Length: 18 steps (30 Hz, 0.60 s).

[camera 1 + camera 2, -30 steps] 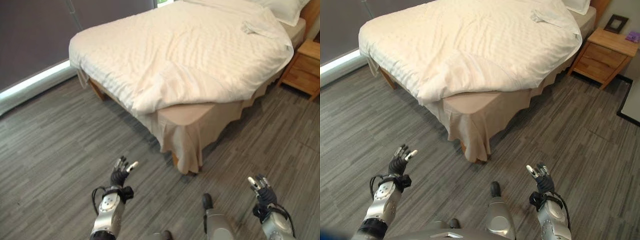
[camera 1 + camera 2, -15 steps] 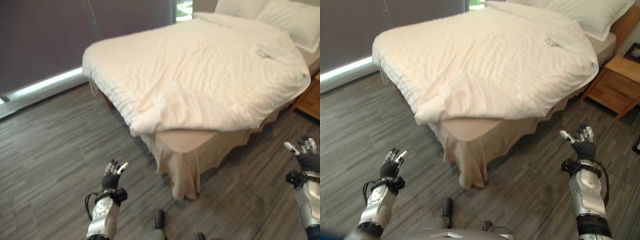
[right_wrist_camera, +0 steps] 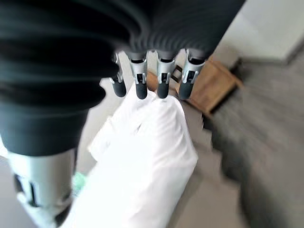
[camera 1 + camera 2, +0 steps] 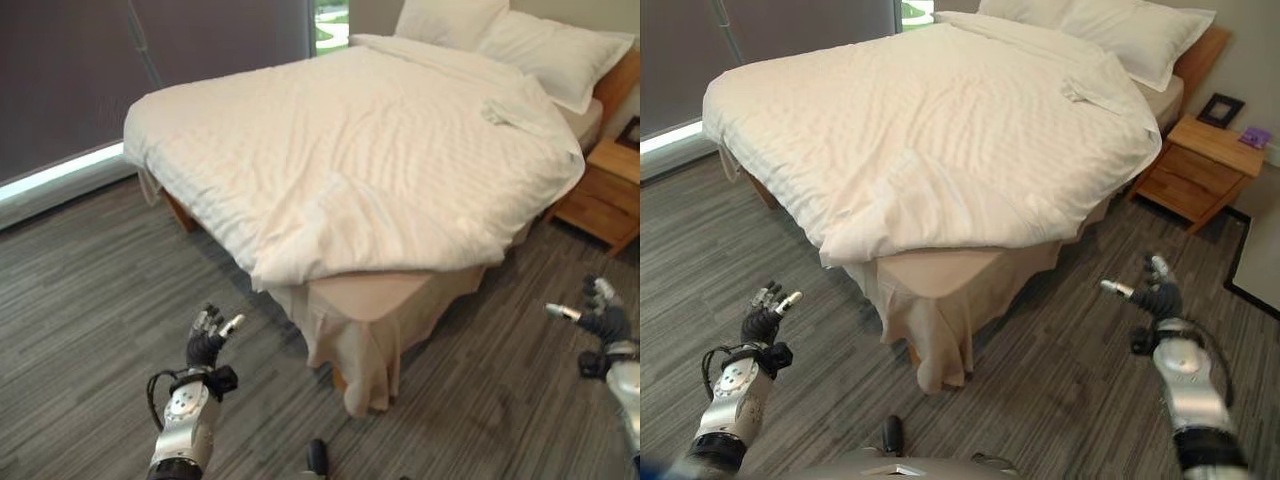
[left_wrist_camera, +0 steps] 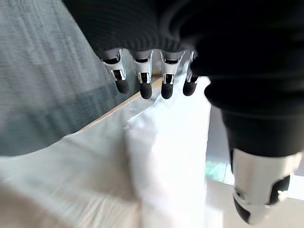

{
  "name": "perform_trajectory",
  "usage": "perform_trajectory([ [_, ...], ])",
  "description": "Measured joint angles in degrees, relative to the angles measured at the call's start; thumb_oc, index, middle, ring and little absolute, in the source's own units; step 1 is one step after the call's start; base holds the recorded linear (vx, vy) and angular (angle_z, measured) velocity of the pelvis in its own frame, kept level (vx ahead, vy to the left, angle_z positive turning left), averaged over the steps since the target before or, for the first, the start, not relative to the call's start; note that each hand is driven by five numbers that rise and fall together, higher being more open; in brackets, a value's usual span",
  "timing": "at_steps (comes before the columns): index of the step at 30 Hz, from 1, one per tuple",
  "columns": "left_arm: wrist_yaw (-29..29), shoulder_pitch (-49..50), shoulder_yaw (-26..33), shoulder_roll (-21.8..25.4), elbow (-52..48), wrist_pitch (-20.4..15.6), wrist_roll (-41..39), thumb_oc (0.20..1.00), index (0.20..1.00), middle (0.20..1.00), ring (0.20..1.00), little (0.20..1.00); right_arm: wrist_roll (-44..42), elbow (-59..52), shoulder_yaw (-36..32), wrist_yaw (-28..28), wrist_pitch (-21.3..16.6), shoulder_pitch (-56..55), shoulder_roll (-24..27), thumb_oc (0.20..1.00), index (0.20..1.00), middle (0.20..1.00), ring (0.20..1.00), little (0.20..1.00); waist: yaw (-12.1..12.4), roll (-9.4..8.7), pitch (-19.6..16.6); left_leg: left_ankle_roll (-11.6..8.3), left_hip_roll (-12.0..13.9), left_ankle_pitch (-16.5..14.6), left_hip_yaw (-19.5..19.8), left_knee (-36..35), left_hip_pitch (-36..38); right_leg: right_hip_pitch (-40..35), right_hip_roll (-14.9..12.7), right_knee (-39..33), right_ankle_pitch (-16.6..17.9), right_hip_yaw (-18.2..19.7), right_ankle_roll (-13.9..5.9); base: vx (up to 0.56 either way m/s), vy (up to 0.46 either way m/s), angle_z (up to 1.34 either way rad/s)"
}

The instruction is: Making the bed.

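Left hand low over the floor short of the bed's near corner, fingers loosely spread, empty. Duvet lying rumpled, pulled back off that corner, beige sheet showing. Pillows at the head. Right hand now raised and swung wide, fingers relaxed, empty. Probably squaring up to grab the duvet edge.

Head cams above bed (wrist cams close)
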State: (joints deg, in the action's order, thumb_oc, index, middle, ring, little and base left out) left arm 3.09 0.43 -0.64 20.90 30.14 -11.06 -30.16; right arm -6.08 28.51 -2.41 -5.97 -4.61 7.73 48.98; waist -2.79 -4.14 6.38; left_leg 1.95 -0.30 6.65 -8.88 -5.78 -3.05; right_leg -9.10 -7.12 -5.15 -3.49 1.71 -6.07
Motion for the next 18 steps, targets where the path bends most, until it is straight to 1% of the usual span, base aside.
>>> perform_trajectory([
  [2,-0.6,0.2,-2.3,-0.4,0.0,0.0,0.0,1.0,1.0,1.0,1.0,1.0,2.0,4.7,5.5,0.4,0.6,7.6,5.4,1.0,1.0,1.0,1.0,1.0,0.2,0.22,-0.1,0.0,0.0,0.0,0.0,0.0,-0.9,0.7,0.0,-0.4,0.5,-0.1,0.21,-0.02,0.017,0.02],
  [3,-1.4,0.1,-4.3,-0.8,0.0,0.0,-0.1,1.0,1.0,1.0,1.0,1.0,3.7,10.4,10.9,0.4,1.0,16.4,7.6,1.0,1.0,1.0,1.0,1.0,0.0,0.18,-0.2,-0.23,0.0,0.2,0.2,0.0,-1.4,1.2,0.1,-0.4,0.9,-0.2,-0.37,-0.03,0.017,0.1],
  [4,-1.7,0.3,-5.0,-0.9,0.0,0.0,-0.1,1.0,1.0,1.0,1.0,1.0,3.9,11.8,12.4,0.3,1.1,19.4,7.8,1.0,1.0,1.0,1.0,1.0,0.3,0.01,-0.2,0.0,0.1,0.5,0.2,0.0,-1.6,1.1,0.2,-0.4,0.9,-0.7,-0.39,-0.05,0.026,0.09],
  [5,-1.8,0.4,-5.5,-0.9,0.1,0.0,-0.3,1.0,1.0,1.0,1.0,1.0,4.0,14.6,15.9,0.4,1.4,23.6,7.8,1.0,1.0,1.0,1.0,1.0,0.2,0.07,-0.2,-0.05,0.1,0.9,0.4,0.0,-1.7,1.2,0.3,-0.4,1.0,-0.6,-0.47,-0.03,0.015,0.03],
  [6,-1.9,0.5,-6.0,-1.1,0.0,0.2,-0.4,1.0,1.0,1.0,1.0,1.0,4.4,16.7,18.5,0.5,2.0,28.0,7.9,1.0,1.0,1.0,1.0,1.0,0.8,0.03,-0.2,-0.15,0.2,1.0,0.4,0.0,-1.9,1.5,0.3,-0.4,1.0,-0.5,-0.52,-0.06,0.022,-0.03],
  [7,-2.2,0.5,-6.4,-1.1,0.1,0.4,-1.1,1.0,1.0,1.0,1.0,1.0,6.3,24.2,25.9,1.2,3.2,40.4,8.1,1.0,1.0,1.0,1.0,1.0,1.5,0.23,-0.2,0.1,0.1,1.3,0.4,0.0,-2.6,2.0,0.2,-0.4,1.2,-0.5,-0.75,-0.07,0.014,0.02],
  [8,-2.2,0.4,-6.4,-1.1,0.1,0.4,-1.2,1.0,1.0,1.0,1.0,1.0,6.6,27.2,28.6,1.2,3.7,45.6,8.0,1.0,1.0,1.0,1.0,1.0,1.7,0.4,-0.1,0.1,0.0,1.6,0.6,0.0,-3.0,2.3,0.2,-0.4,1.3,-0.7,-0.88,-0.06,0.007,0.13],
  [9,-2.2,0.4,-5.8,-1.0,0.1,0.4,-1.2,1.0,1.0,1.0,1.0,1.0,8.4,32.0,31.8,0.9,4.5,54.4,7.0,1.0,1.0,1.0,1.0,1.0,2.1,0.51,-0.1,0.18,0.0,1.9,1.3,0.0,-4.2,3.3,0.3,-0.4,1.4,-1.2,-0.98,-0.02,0.005,0.2],
  [10,-2.1,0.3,-5.6,-0.9,0.2,0.4,-1.2,1.0,1.0,1.0,1.0,1.0,8.5,32.7,32.2,0.8,4.7,56.9,6.7,1.0,1.0,1.0,1.0,1.0,2.2,0.28,-0.1,0.29,0.0,2.0,1.6,0.2,-4.7,3.8,0.4,-0.4,1.4,-1.4,-0.98,0.0,0.004,0.2],
  [11,-2.1,0.3,-5.4,-0.6,0.2,0.4,-1.2,1.0,1.0,1.0,1.0,1.0,8.6,32.9,32.5,0.8,4.7,58.8,6.5,1.0,1.0,1.0,1.0,1.0,3.5,-0.1,0.1,0.42,0.0,2.2,1.8,0.3,-4.9,3.7,0.5,-0.4,1.4,-1.6,-0.99,0.0,0.003,0.1],
  [13,-2.1,0.5,-5.1,-0.5,0.3,0.5,-1.2,1.0,1.0,1.0,1.0,1.0,10.3,33.6,34.5,0.8,5.3,61.7,5.6,1.0,1.0,1.0,1.0,1.0,4.6,-0.36,0.2,0.39,0.0,2.1,1.8,0.3,-4.9,3.8,0.5,-0.4,1.4,-1.6,-0.99,0.01,0.0,0.09],
  [14,-2.0,1.0,-4.6,-0.2,0.3,0.5,-1.2,1.0,1.0,1.0,1.0,1.0,11.2,34.4,35.3,0.8,5.1,63.4,3.4,1.0,1.0,1.0,1.0,1.0,5.2,-0.45,0.2,0.37,-0.2,2.1,2.5,0.3,-5.0,3.5,0.5,-0.4,1.4,-2.2,-0.99,0.0,0.007,0.14],
  [15,-2.0,1.2,-4.4,-0.1,0.3,0.5,-1.2,1.0,1.0,1.0,1.0,1.0,11.5,35.7,36.7,0.9,5.5,64.5,2.3,1.0,1.0,1.0,1.0,1.0,5.3,-0.5,0.3,0.28,-0.1,2.0,2.6,0.3,-5.2,3.8,0.6,-0.4,1.4,-2.3,-0.98,-0.04,0.012,0.24],
  [16,-2.0,0.9,-4.3,0.3,0.3,0.5,-1.2,1.0,1.0,1.0,1.0,1.0,12.6,36.6,36.8,1.1,5.4,64.6,1.7,1.0,1.0,1.0,1.0,1.0,5.5,-0.43,0.4,0.39,-0.2,2.2,3.2,0.2,-6.0,4.0,0.7,-0.4,1.4,-2.9,-0.97,-0.05,0.011,0.14],
  [18,-1.8,0.4,-4.5,0.7,0.3,0.5,-1.2,1.0,1.0,1.0,1.0,1.0,12.9,38.7,37.2,1.2,5.8,65.4,0.8,1.0,1.0,1.0,1.0,1.0,6.4,-0.27,1.4,0.34,-0.2,2.3,3.3,0.1,-6.4,4.4,0.8,-0.4,1.3,-3.1,-0.86,-0.06,-0.002,0.08],
])
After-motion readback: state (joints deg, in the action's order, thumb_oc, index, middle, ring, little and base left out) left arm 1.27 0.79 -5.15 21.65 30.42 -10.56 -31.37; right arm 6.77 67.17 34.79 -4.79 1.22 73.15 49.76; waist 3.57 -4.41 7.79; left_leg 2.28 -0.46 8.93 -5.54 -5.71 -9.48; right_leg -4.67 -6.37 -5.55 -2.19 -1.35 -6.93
